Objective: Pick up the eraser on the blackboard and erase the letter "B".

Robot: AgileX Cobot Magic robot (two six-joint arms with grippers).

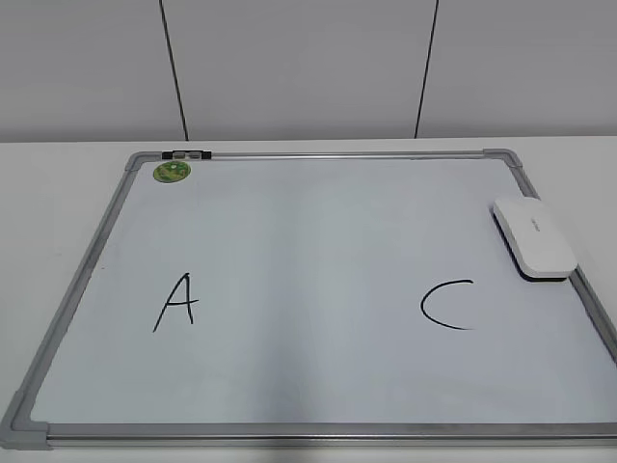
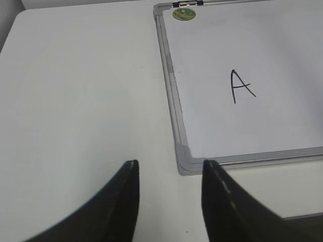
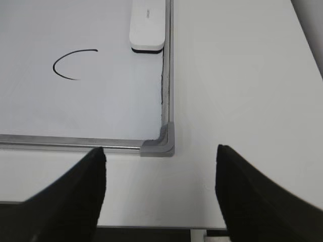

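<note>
The blackboard (image 1: 308,241) is a white dry-erase board with a grey frame, lying flat on the white table. The white eraser (image 1: 533,237) lies on the board at its right edge; it also shows in the right wrist view (image 3: 147,22). No letter "B" shows; the middle of the board is blank between a black "A" (image 1: 177,301) and a black "C" (image 1: 447,305). My left gripper (image 2: 169,169) is open and empty over the table by the board's near left corner. My right gripper (image 3: 160,154) is open and empty by the near right corner. Neither gripper shows in the exterior view.
A small round green magnet (image 1: 172,172) sits at the board's far left corner, next to a dark clip (image 1: 187,154) on the frame. White table (image 2: 75,101) surrounds the board. The table's front edge (image 3: 156,228) lies just below my right gripper.
</note>
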